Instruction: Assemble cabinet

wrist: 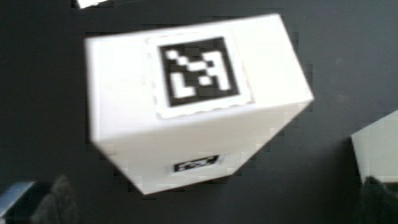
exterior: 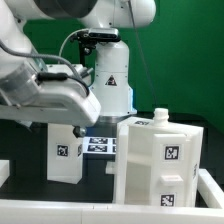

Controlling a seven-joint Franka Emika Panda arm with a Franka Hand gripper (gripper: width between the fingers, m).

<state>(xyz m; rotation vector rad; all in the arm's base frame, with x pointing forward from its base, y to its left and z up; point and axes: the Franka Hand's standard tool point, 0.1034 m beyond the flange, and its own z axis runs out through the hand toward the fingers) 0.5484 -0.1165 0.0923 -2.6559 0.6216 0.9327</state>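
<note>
The gripper (exterior: pixel 70 117) hangs over a small tagged block (exterior: pixel 67 150), at the exterior view's left of the cabinet box (exterior: pixel 160 165). I can tell it's apart.

Black table (exterior: pixel 96 176) carries cabinet box (exterior: pixel 155 160), white block (exterior: pixel 67 150), marker board (exterior: pixel 100 146).

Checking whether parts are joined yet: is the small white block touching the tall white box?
Apart. The exterior view shows a dark gap, with the marker board visible through it, between the small block and the tall box.
</note>
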